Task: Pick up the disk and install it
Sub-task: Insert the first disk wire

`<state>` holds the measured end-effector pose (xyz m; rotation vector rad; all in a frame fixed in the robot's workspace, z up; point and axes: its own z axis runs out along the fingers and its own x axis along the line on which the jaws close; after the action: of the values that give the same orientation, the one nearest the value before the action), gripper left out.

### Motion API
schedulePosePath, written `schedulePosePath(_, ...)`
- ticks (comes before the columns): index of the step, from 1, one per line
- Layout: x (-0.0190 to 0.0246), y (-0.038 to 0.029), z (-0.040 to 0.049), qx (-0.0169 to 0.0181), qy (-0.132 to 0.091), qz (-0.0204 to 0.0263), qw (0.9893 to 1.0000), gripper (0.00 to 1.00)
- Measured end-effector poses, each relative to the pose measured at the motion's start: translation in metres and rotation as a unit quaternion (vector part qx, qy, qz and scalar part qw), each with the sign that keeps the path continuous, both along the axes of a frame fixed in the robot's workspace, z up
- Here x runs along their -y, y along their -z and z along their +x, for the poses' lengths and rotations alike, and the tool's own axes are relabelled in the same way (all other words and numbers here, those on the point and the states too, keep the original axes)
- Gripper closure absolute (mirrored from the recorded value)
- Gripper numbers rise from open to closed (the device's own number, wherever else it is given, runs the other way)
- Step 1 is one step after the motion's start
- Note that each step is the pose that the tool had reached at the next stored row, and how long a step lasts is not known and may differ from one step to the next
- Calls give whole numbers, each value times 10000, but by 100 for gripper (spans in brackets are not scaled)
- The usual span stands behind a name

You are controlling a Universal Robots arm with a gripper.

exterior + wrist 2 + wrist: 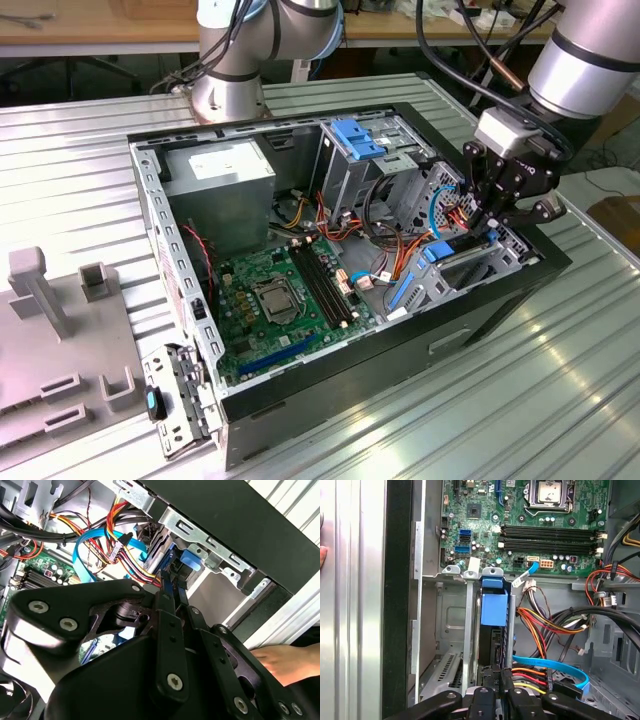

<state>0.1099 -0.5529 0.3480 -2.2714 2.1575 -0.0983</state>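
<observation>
The disk (452, 250), dark grey in a bright blue carrier, stands on edge in the metal drive bay (480, 270) at the computer case's front corner, on the exterior view's right. In the first wrist view the disk (493, 605) sits between the bay's steel walls, its blue handle towards the motherboard. My gripper (490, 222) hangs directly over it. In both wrist views the black fingers (485, 695) press on the disk's near end. My gripper (172, 597) is shut on the disk (168, 582), and its (496, 687) linkage hides the drive's rear end.
The open black case (380, 350) lies on a ribbed metal table. Motherboard (270, 300), power supply (220, 185), a cage with a light-blue latch (355, 135) and loose cables (545, 625) crowd the bay. A grey fixture (60, 330) sits left. A person's hand (285, 662) rests outside the case.
</observation>
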Motion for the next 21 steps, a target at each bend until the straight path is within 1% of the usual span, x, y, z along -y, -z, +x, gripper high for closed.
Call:
schedulePosePath(6,-2,-4,11,0,-1,0,10000,84)
schedulePosePath(10,31,-4,10,0,-3,4,10000,84)
schedulePosePath(14,34,-3,3,1,-2,3,10000,84)
schedulePosePath(16,26,-3,2,1,-2,4,10000,84)
schedulePosePath(18,-3,-3,2,1,-2,4,10000,84)
schedulePosePath(21,-7,-1,2,1,-2,4,10000,84)
